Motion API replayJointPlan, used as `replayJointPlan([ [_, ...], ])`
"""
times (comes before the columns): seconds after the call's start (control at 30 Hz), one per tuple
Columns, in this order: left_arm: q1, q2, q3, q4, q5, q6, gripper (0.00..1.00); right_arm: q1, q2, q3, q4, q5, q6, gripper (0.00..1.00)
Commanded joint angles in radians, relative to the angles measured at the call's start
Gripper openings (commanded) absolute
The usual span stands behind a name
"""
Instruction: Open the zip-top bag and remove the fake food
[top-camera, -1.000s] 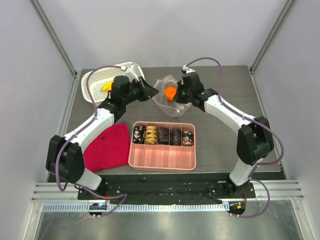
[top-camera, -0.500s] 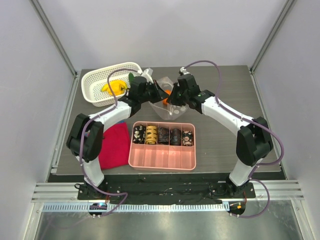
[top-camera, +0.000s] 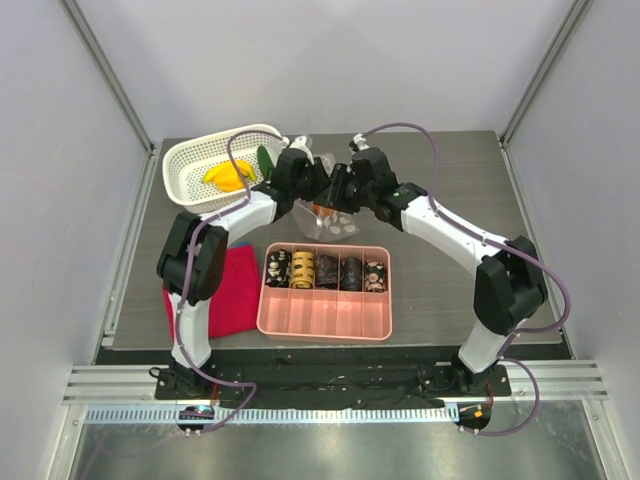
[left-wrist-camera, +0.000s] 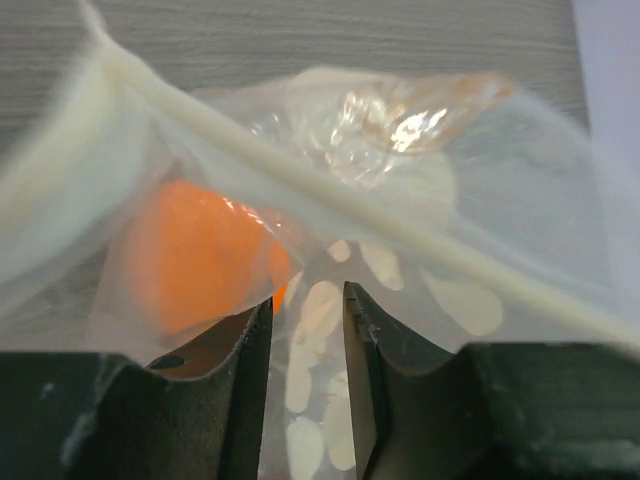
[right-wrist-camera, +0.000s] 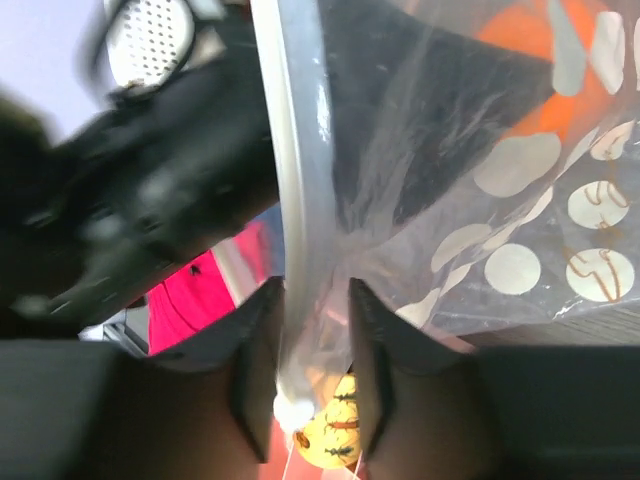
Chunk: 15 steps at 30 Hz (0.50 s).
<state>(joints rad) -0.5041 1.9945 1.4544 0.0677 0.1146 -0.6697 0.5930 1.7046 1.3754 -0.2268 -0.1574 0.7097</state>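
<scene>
Grey table (top-camera: 450, 180) carrying the following: white lattice basket (top-camera: 192, 165) sitting at far left, holding a yellow banana (top-camera: 228, 177) and a green piece (top-camera: 263, 160). Zip-top bag (top-camera: 338, 226) bunching upward at centre, an orange piece (top-camera: 323, 209) showing through it. Left gripper (top-camera: 316, 182) and right gripper (top-camera: 338, 186) meeting at the bag's top, close together. Pink tray (top-camera: 325, 315) lying just near of the bag, dark patterned cylinders (top-camera: 325, 270) filling its far row. Red cloth (top-camera: 238, 290) lying left of the tray.

Dark grey wood-grain table (top-camera: 470, 180) boxed in on three sides by plain pale walls (top-camera: 330, 60). Slanting metal posts (top-camera: 110, 75) at both far corners. Along the near edge, ribbed aluminium rail (top-camera: 330, 381), then brushed steel (top-camera: 330, 450). Soft, even light throughout.
</scene>
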Motion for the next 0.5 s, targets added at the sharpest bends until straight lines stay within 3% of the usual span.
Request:
replayJointPlan([
  [0.0, 0.016, 0.023, 0.024, -0.034, -0.027, 0.051, 0.36, -0.022, -0.111, 0.001, 0.044, 0.001, -0.076, 0.47],
  [0.17, 0.032, 0.012, 0.015, -0.043, -0.015, 0.078, 0.44, -0.117, -0.171, -0.001, 0.038, 0.051, -0.133, 0.58],
  [0.3, 0.044, 0.016, 0.017, -0.043, -0.006, 0.073, 0.55, -0.173, -0.162, 0.022, 0.038, 0.065, -0.162, 0.78],
  [0.47, 0.062, 0.027, 0.015, -0.040, 0.028, 0.067, 0.57, -0.258, -0.030, 0.085, 0.069, 0.090, -0.168, 0.79],
])
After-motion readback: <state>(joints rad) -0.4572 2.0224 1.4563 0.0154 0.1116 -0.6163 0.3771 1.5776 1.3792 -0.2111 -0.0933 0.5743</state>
